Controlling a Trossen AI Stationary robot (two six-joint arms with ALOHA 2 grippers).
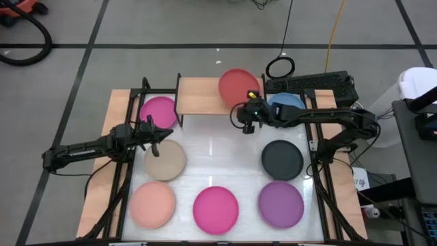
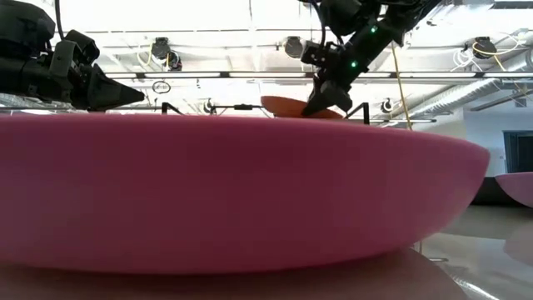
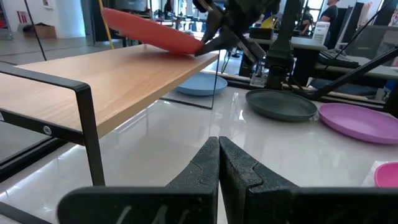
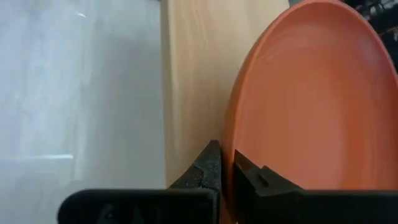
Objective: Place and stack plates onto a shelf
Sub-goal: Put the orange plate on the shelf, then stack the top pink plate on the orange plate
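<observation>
The right end effector [image 1: 248, 113] is clamped on the rim of the red plate [image 1: 238, 87], holding it tilted over the right end of the shelf [image 1: 199, 96], up at twelve o'clock on the table [image 1: 218, 160]. The left end effector [image 1: 161, 133] hovers at nine o'clock, fingers pressed together, empty, just above the beige plate [image 1: 164, 160]. One magenta plate [image 1: 159, 112] lies at ten o'clock beside the shelf; the black plate [image 1: 282, 158] sits at three o'clock.

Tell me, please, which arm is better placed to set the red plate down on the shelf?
Right: the right gripper already pinches the red plate, tilted over the shelf. The left gripper hovers shut above the beige plate.
</observation>
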